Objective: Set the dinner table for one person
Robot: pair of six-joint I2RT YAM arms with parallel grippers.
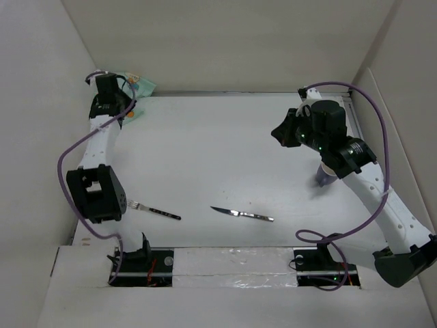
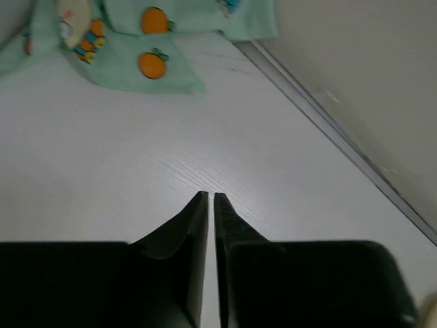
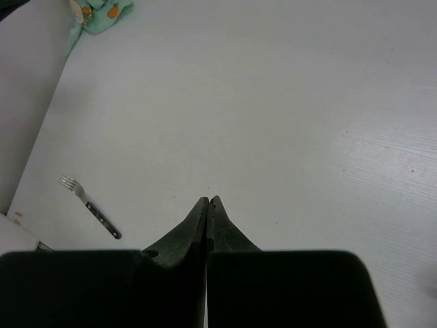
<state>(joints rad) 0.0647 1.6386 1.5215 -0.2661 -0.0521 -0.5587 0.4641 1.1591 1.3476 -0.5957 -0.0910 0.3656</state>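
The dinner table is a white tabletop between white walls. A fork and a knife lie near its front edge; the fork also shows in the right wrist view. A crumpled mint-green placemat lies in the far left corner and shows in the left wrist view. My left gripper is shut and empty, just short of the placemat. My right gripper is shut and empty above the right half of the table.
A purple cup stands on the right, partly hidden under my right arm. White walls close in the left, back and right sides. Purple cables loop beside both arms.
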